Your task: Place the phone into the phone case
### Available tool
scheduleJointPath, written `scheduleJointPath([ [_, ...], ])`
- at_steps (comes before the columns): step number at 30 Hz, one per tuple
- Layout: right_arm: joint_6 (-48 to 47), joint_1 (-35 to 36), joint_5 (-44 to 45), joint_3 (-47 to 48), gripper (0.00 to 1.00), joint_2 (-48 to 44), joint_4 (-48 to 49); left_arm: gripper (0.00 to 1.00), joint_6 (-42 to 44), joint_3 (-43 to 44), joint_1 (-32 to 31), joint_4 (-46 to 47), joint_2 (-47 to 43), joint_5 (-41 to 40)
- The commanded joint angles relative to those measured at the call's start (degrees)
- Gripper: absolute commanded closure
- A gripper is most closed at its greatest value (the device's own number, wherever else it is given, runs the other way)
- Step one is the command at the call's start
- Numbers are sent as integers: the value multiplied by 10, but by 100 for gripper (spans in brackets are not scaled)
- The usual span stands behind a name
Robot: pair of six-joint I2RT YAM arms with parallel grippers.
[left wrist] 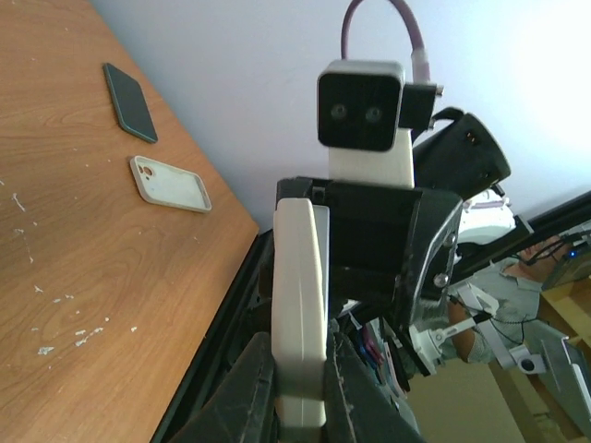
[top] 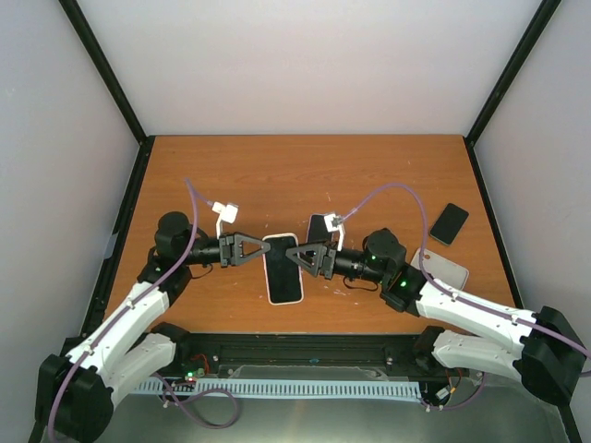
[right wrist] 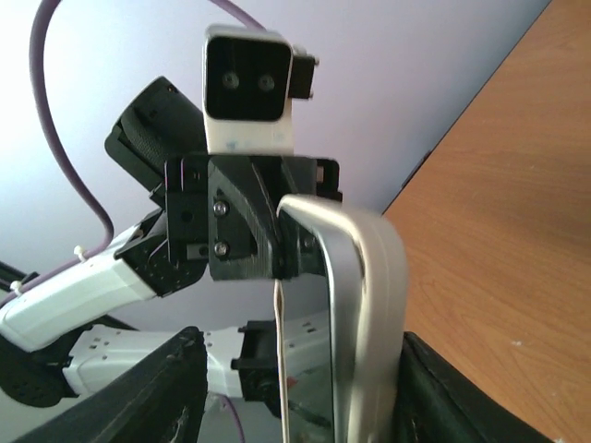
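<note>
Top view: notes white-edged phone [top: 283, 269] at worktop [top: 305, 175] centre, left pincer [top: 260, 250] at its 9 o'clock, right pincer [top: 303, 259] at 3 o'clock.
Left wrist: finds left pincer clamped on phone's edge; phone case [left wrist: 170, 183] at 10 o'clock.
Right wrist: finds right pincer apart, straddling phone.

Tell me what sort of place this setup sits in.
Probably a robotics lab test booth: a wooden table boxed in by plain white panels on black frame posts, with the left arm and right arm bolted at its near edge, meeting at a phone.
</note>
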Motion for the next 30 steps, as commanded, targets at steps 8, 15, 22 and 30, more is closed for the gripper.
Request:
scheduleJointPath([
  [8,-15,-1,43,67,53,-4,-49,100,93,63,2,-57,19,67],
  [15,-56,-1,57,74,91,-15,-69,100,154,94,2,-166,47,2],
  [22,-97,0,97,65,97,-33,-102,100,160,95,2,-178,75,0],
  [30,-46,0,70,-6,44,-45,-91,100,115,91,2,-120,75,18],
])
